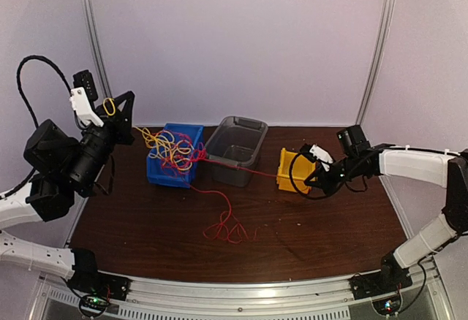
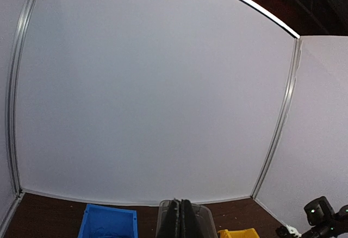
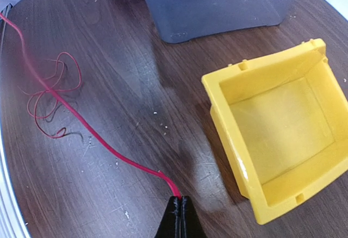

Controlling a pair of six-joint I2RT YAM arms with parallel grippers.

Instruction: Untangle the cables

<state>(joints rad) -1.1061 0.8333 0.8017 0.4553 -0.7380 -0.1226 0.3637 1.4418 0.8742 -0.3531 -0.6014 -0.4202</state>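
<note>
Slack coils of thin red cable [image 1: 228, 226] lie on the dark wood-grain table [image 1: 146, 225]. The right gripper [image 3: 179, 200] has its jaws pinched onto this cable, just beside the open-fronted yellow plastic bin [image 3: 277, 135]. From there the strand runs taut past the translucent grey tub [image 1: 235, 148] into the cable bundle [image 1: 174, 148], a red and yellow-orange tangle heaped on the blue bin [image 1: 167, 175]. The left gripper [image 2: 179, 208] is raised at far left, jaws closed, with a yellow-orange cable [image 1: 108, 107] loop caught at its fingers.
</note>
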